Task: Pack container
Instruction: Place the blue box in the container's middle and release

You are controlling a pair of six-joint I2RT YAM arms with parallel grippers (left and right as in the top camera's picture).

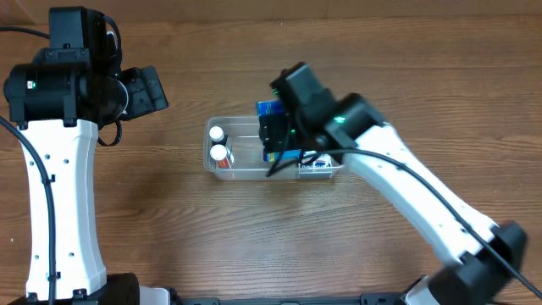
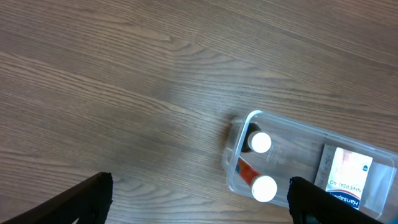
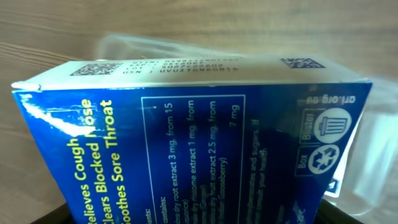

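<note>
Filling your right wrist view, the blue box (image 3: 193, 149) hides the right gripper (image 1: 279, 140) fingers clamping it above the container (image 1: 246, 173). Your left gripper (image 2: 199, 202) gapes, well apart; its view shows two bottles (image 2: 260, 142).

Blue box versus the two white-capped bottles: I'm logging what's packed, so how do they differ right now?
The blue box is flat-sided with printed text; the bottles are round with white caps. The box sits at the right gripper over the container, apparently held; the bottles stand free and upright at the container's left end. The box is dark blue; one bottle shows an orange label. Only the bottles lie fully within the container's outline.
</note>
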